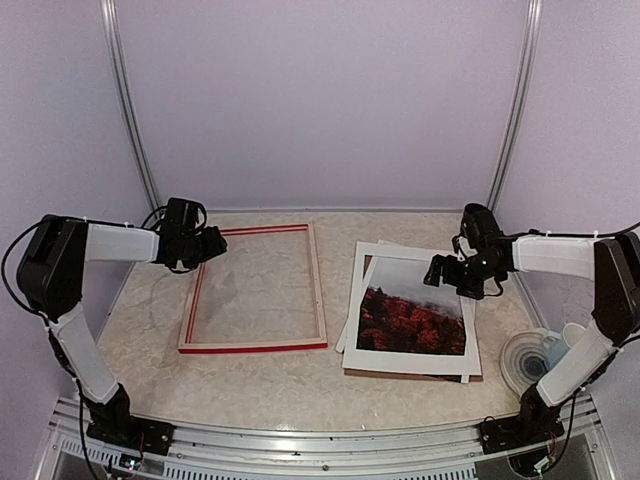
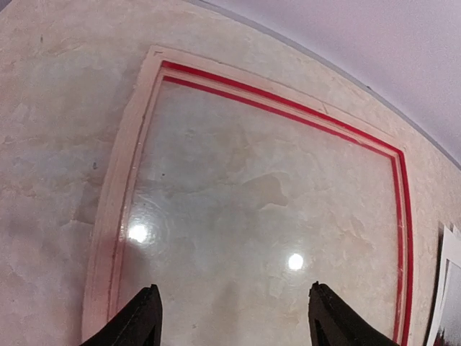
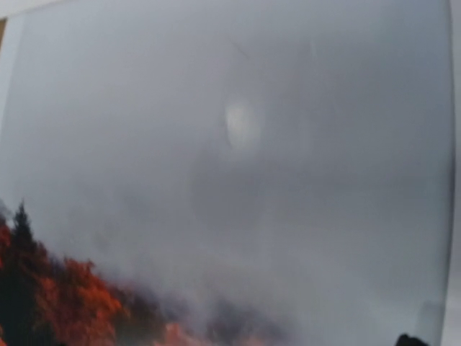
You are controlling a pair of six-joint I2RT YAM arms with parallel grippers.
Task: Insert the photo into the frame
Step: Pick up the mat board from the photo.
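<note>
I judge the task to be at its start: the pale wooden, thin rectangular picture frame with red stripes lies flat on the left half of the table [image 1: 280,385], its far rail close to the table's far edge. Its opening shows only the marbled tabletop, under what looks like a clear pane catching two lamp glints. The photo, a paper print of red-orange autumn trees under a grey misty sky inside a wide white border [image 1: 412,310], lies on the right half of the table, well apart from the frame. It lies under a loose white mat with a cut-out window and on top of a brown hardboard panel [image 1: 400,374] that peeks out along the near edge. So the step in hand, as I read it, is picking up the photo. The next move calls for my right tool [image 1: 440,272] to come down on the print's far-right border and lift that sheet alone, without dragging the mat or the panel. My right arm reaches in from the table's right edge with its forearm nearly level, the tool hanging over the far part of the photo, jaws spread wide and holding nothing. My left arm bends in from the left edge, and its tool [image 1: 210,245] hovers above the frame's far-left corner, fingers well parted with nothing between them.
</note>
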